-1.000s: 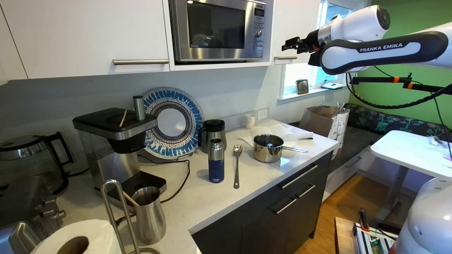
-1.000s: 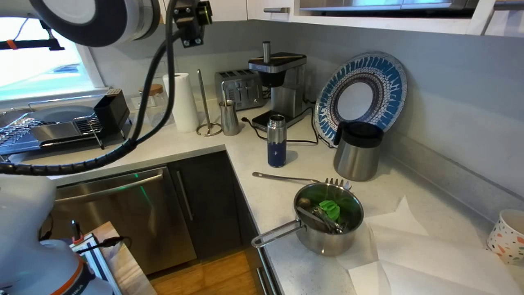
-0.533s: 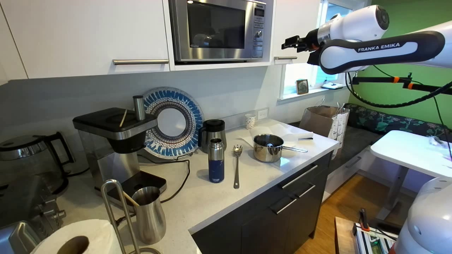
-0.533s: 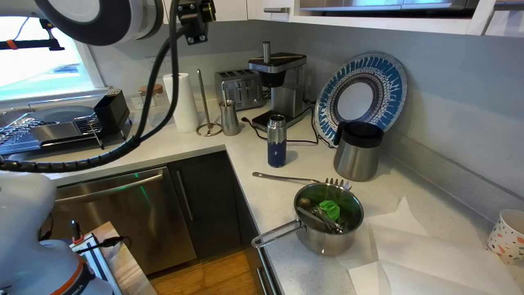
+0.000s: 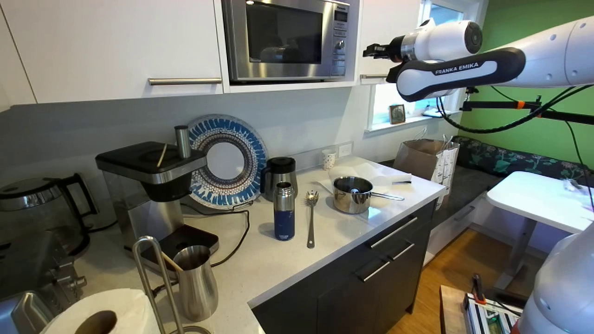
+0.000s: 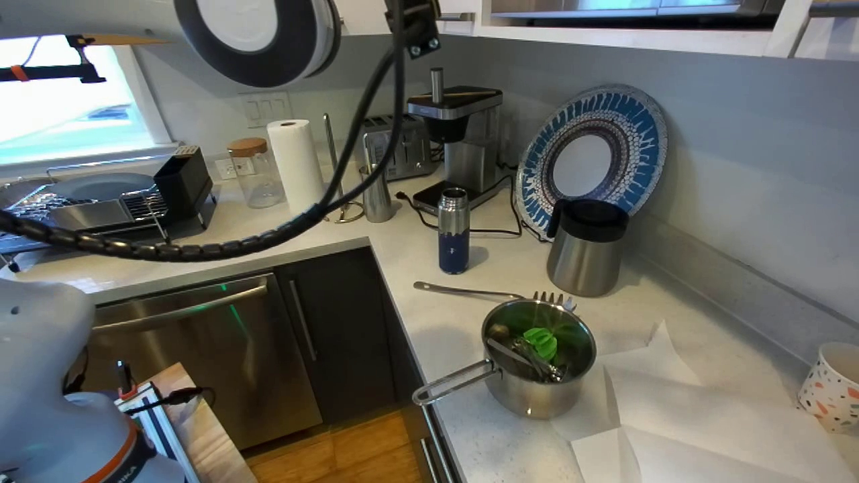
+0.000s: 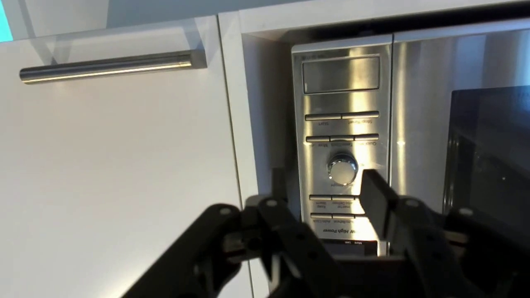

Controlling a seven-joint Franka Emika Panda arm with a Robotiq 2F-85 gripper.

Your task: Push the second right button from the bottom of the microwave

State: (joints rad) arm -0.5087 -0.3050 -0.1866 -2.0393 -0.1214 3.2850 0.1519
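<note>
Opposite the boxy stainless-steel microwave [image 5: 285,41], my black two-fingered pincer [image 7: 325,182] hangs half-closed; still parted, it could press the wrong one of the slim silver buttons [image 7: 342,138].

Kitchen: microwave [image 5: 284,39], toaster [image 6: 413,153], probable dishwasher [image 6: 221,359]

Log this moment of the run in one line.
gripper: half-closed, nothing held | microwave: shut, no gripper contact | control panel: partly hidden behind gripper in wrist view
</note>
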